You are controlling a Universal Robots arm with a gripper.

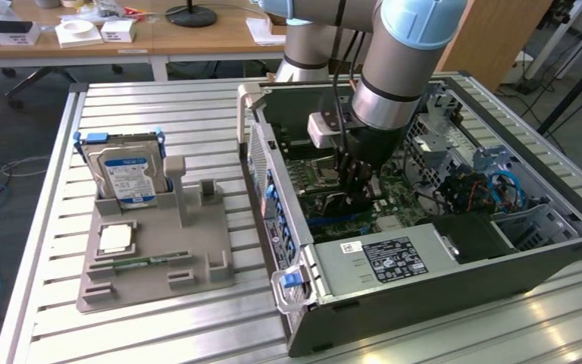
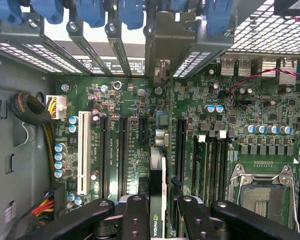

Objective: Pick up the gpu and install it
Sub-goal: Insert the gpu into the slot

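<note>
Nearest the wrist camera, the black fingers of the hand (image 2: 157, 205) are closed narrowly on the gpu (image 2: 158, 170). They hold it edge-on and upright, likely so its connector can face the long slots of the motherboard (image 2: 135, 100).

In the exterior view, from its left, a grey holder (image 1: 210, 265) on the counter (image 1: 170, 106) props up a hard drive (image 1: 129, 176). To the right lies the open computer case (image 1: 412, 303), with the hand reaching inside. Whether the card touches a slot is unclear.
</note>
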